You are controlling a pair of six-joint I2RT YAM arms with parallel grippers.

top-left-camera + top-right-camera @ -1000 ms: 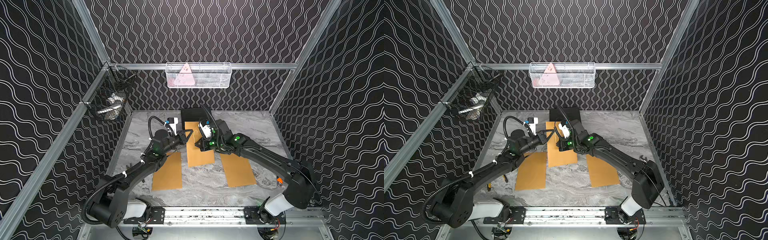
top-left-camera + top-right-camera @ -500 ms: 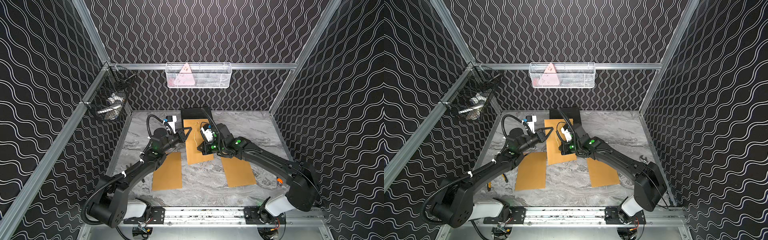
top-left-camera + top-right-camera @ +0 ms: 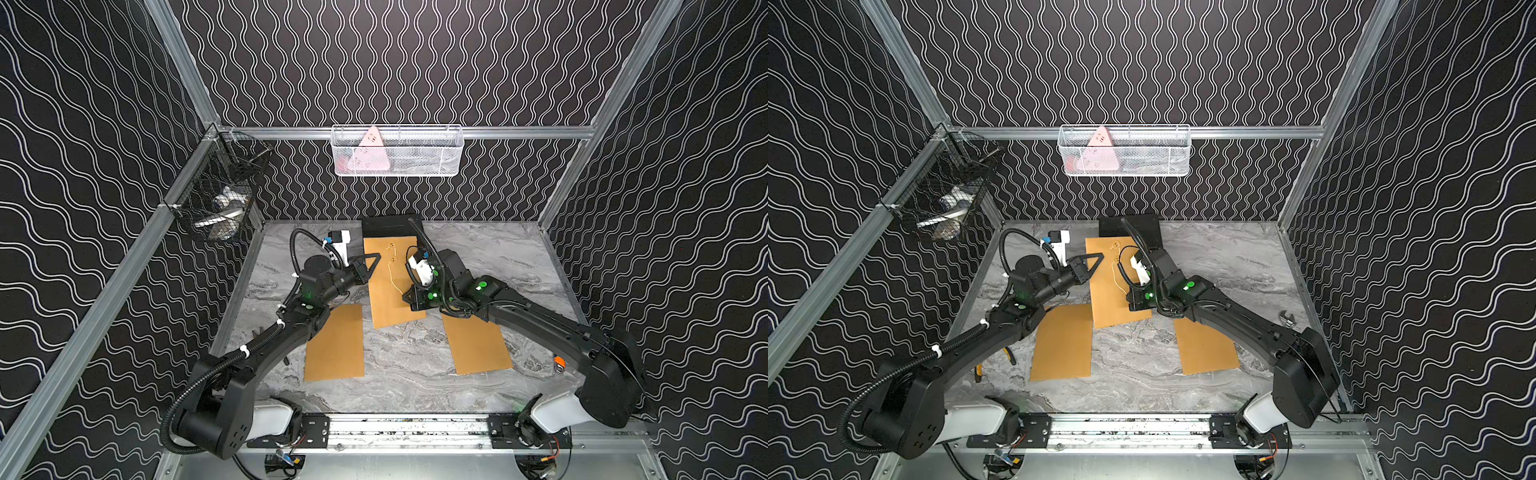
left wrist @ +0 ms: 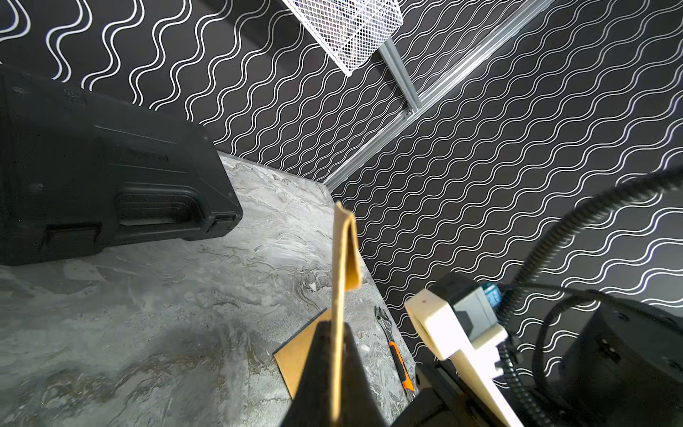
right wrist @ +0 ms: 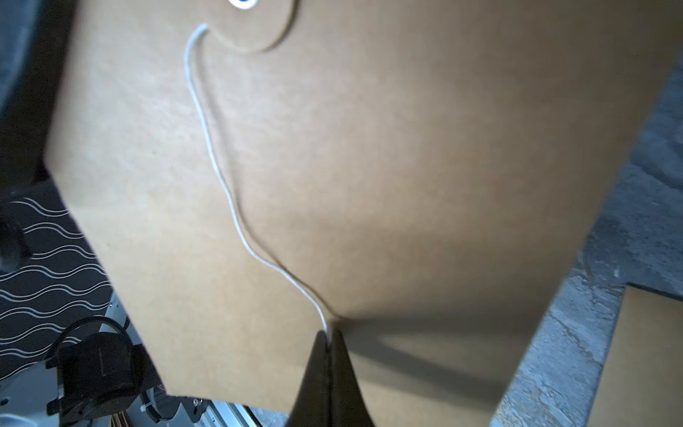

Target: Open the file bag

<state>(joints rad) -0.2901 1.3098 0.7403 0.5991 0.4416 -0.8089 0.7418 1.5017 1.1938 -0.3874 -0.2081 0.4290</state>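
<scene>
The file bag [image 3: 384, 299] is a brown envelope held up over mid-table in both top views [image 3: 1106, 307]. Its white string [image 3: 392, 276] trails loose from the round clasp [image 5: 255, 22] down its face. My right gripper [image 3: 405, 297] is shut on the string's end [image 5: 325, 329], low over the bag. My left gripper [image 3: 376, 257] is shut on the bag's left edge near the top. The left wrist view shows that edge [image 4: 338, 295] edge-on between the fingers [image 4: 318, 355], with the flap [image 4: 351, 255] folded over.
Two more brown envelopes lie flat at front left [image 3: 336, 343] and front right [image 3: 476, 345]. A black case [image 3: 390, 226] sits against the back wall. A white basket [image 3: 397, 151] and a black wire basket [image 3: 222, 199] hang on the walls. A wrench [image 3: 1286, 320] lies far right.
My right gripper has drawn back toward the front with the string, which now trails down the bag's face. The left gripper has barely shifted, keeping its hold on the edge.
</scene>
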